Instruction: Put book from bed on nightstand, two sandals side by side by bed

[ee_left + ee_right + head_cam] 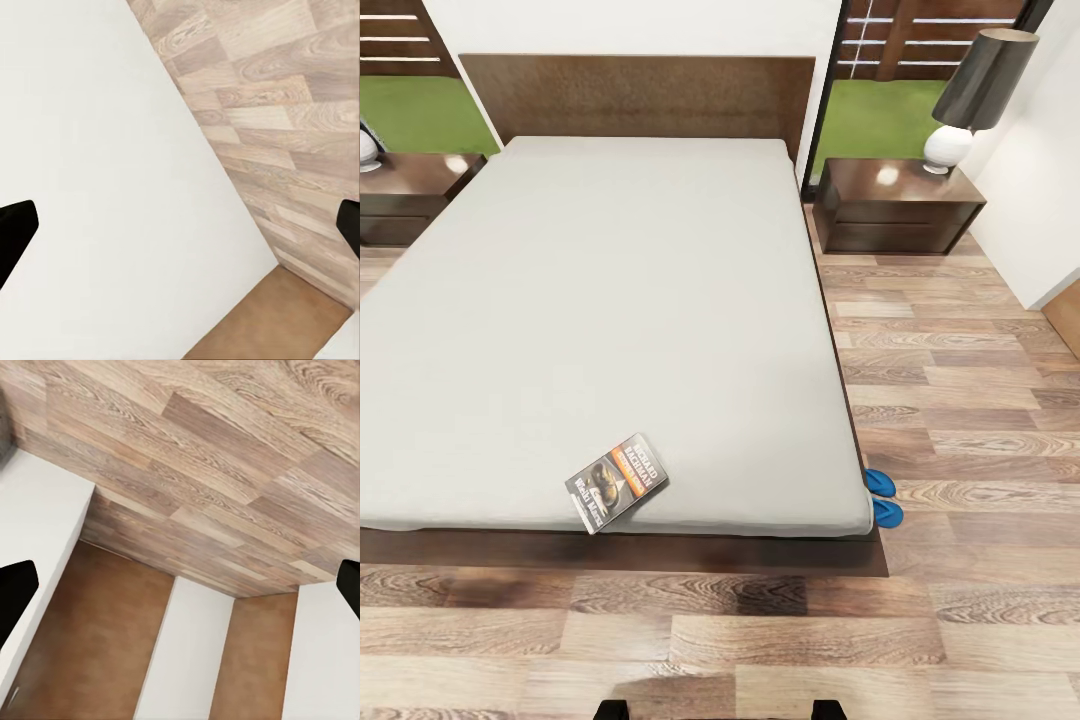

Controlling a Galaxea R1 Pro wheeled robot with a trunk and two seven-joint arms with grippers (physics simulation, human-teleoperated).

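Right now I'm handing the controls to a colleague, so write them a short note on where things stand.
Grippers: left gripper and right gripper both open and empty, fingers wide apart, aimed at wall and floor away from the bed.
Book: lies flat near the foot edge of the bed, untouched.
Sandals: two blue ones on the floor at the bed's right foot corner, partly tucked under the mattress edge, close together.
Nightstands: right nightstand carries a lamp but has free space; left nightstand is partly out of frame.
Done: nothing yet.
Left: move the book to a nightstand; check the sandals sit side by side beside the bed.
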